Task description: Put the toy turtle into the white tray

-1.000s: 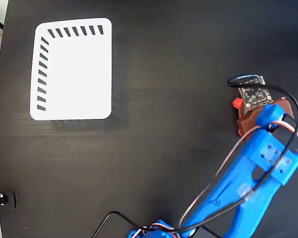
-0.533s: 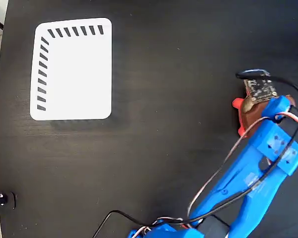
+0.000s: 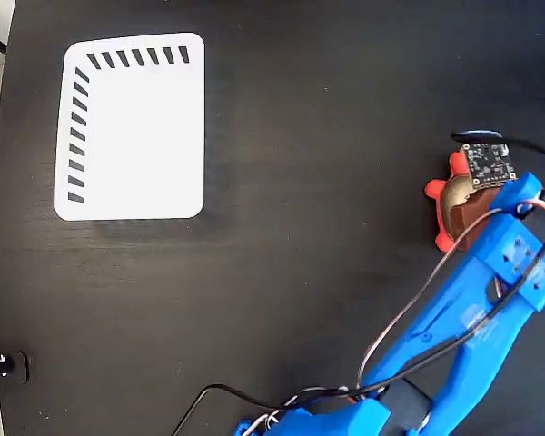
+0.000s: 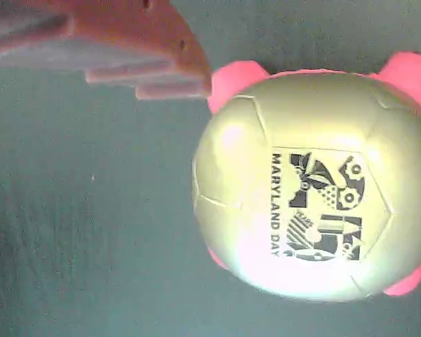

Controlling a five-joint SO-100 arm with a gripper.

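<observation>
Turtle (image 3: 456,202) on table, far from tray (image 3: 132,127). Gripper (image 3: 477,204) above it; jaw state indeterminate. Grasp, transfer, release outstanding.

In the fixed view we see even, bright light; the white tray (image 3: 130,127) is nearly overexposed, with a soft shadow under its lower edge. In the wrist view the toy turtle (image 4: 312,186) shows pale glare on its shell, and the gripper finger (image 4: 98,42) is blurred.
</observation>
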